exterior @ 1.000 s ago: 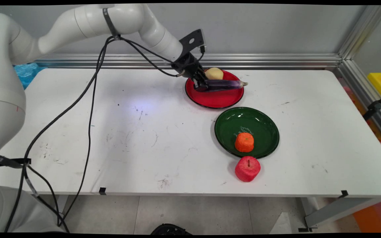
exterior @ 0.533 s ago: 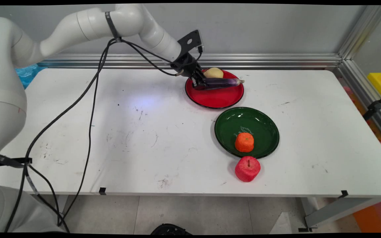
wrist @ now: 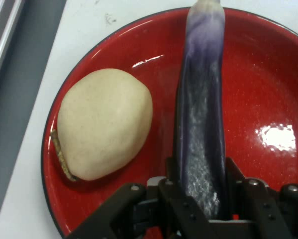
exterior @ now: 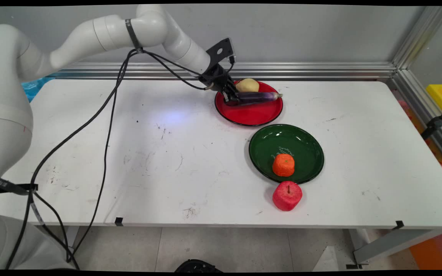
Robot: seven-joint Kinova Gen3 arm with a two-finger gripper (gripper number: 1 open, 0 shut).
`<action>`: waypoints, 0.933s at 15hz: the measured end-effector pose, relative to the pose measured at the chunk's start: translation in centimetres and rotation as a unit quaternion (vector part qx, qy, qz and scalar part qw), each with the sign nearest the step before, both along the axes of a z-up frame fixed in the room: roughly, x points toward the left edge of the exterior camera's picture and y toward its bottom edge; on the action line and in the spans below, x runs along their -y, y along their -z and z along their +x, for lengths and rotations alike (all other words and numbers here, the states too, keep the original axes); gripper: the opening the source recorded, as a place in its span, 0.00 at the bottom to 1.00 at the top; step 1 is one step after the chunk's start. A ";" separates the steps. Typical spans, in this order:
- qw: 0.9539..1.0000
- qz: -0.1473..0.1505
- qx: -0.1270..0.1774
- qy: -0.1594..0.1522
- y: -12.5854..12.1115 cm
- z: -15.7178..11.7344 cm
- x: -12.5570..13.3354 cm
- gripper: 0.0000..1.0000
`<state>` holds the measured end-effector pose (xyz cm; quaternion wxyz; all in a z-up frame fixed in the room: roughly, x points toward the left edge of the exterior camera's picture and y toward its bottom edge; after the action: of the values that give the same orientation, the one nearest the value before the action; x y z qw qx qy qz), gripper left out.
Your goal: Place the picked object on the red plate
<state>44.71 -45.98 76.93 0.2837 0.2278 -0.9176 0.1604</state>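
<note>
The white table [exterior: 190,153] carries everything here, and the white arm [exterior: 102,34] reaches across its far side from the left, black cables [exterior: 106,126] hanging from it down past the near edge. At the far middle of the table sits a red plate [exterior: 249,115]; just near and to the right of it sits a green plate [exterior: 305,149], their rims close but apart. On the red plate lies a long purple eggplant [exterior: 259,97], running left to right, its pale tip reaching the plate's right rim. The black gripper [exterior: 233,100] comes down at the plate's left side, and its jaws are closed around the eggplant's left end; the hand view shows the eggplant [wrist: 201,124] pinched between the two fingers [wrist: 171,172], its body extending away over the red plate [wrist: 268,89]. Just beyond the eggplant, on the plate's far side, lies a beige pear [exterior: 248,85], close to the eggplant. In the green plate's near part rests an orange [exterior: 283,165]. A red apple [exterior: 287,196] stands on the table just near the green plate's rim.
</note>
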 end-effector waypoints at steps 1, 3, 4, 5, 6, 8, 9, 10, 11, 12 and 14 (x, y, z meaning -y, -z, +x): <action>1.000 0.001 -0.001 -0.001 0.2 0.0 0.0 0.00; 1.000 0.002 -0.003 -0.001 0.6 0.0 0.1 0.00; 1.000 0.003 -0.004 -0.002 0.7 0.1 0.1 0.00; 1.000 0.003 -0.004 -0.002 0.9 0.1 0.2 0.00; 1.000 0.004 -0.005 -0.003 1.1 0.1 0.2 0.00; 1.000 0.006 -0.006 -0.004 1.4 0.2 0.2 0.00; 1.000 0.006 -0.006 -0.004 1.4 0.2 0.2 0.00; 1.000 0.007 -0.006 -0.004 1.5 0.2 0.2 0.00; 1.000 0.008 -0.006 -0.004 1.5 0.2 0.2 0.00; 1.000 0.008 -0.007 -0.004 1.5 0.2 0.1 1.00; 1.000 0.010 -0.007 -0.004 1.6 0.2 0.1 1.00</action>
<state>44.92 -46.07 75.36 0.2873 0.2357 -0.9160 0.1512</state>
